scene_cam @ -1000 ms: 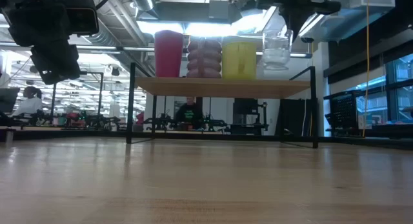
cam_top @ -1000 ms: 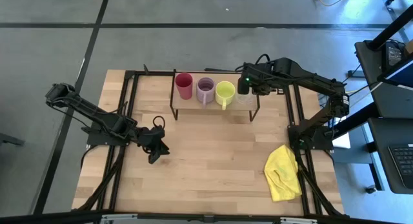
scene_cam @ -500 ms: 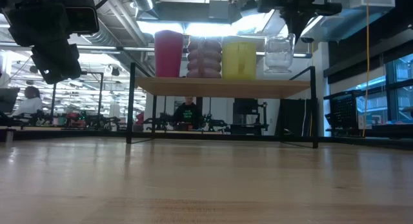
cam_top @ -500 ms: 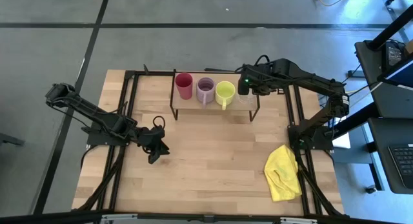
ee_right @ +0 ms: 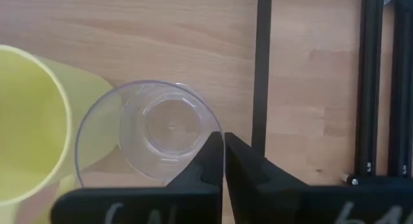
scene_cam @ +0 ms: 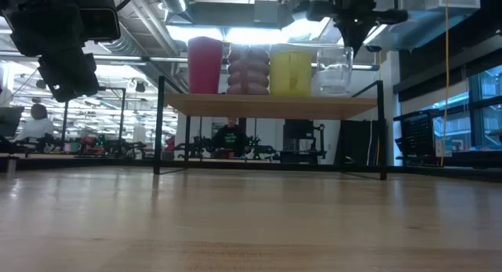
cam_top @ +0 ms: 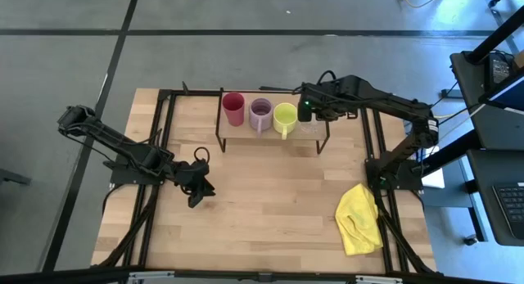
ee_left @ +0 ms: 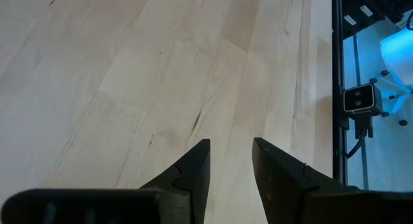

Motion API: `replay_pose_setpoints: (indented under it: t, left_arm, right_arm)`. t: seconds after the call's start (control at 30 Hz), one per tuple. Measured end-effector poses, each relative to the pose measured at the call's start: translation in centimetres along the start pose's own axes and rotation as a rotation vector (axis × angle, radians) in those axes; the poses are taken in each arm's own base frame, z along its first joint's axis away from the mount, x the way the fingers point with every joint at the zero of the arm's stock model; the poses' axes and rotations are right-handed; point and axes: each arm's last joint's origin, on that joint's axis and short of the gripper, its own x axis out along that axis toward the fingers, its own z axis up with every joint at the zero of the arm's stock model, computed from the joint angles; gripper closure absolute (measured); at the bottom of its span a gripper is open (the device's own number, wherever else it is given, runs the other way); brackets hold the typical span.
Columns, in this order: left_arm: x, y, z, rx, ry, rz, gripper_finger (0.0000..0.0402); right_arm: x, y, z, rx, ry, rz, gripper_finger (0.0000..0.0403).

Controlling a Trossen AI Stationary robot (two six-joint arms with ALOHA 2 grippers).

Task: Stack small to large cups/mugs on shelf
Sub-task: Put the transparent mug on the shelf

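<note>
Glass (scene_cam: 335, 70) now rests on the shelf (scene_cam: 271, 105) beside 3 cups, lowered from before, right gripper (ee_right: 224, 146) still pinching its rim, release pending.

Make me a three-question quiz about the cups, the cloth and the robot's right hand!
1. Where is the yellow cloth?
A. on the shelf
B. on the table near the right arm's base
C. inside the red cup

2. How many cups stand on the shelf?
A. two
B. six
C. four

3. The right gripper is:
A. shut on the clear glass's rim
B. wide open above the red cup
C. lying on the table

Answers: 1 B, it lies on the wood far from the shelf. 2 C, red cup, lilac mug, yellow-green mug, clear glass. 3 A, its fingers pinch the glass's wall.
</note>
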Motion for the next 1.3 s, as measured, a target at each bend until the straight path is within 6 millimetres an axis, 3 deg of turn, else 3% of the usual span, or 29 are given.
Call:
replay_pose_setpoints:
  t: [1.3]
  left_arm:
    - [0.01, 0.0, -0.02, 0.001, 0.003, -0.002, 0.0292]
  right_arm:
    - [0.34, 0.12, 0.16, -0.005, 0.014, -0.008, 0.0357]
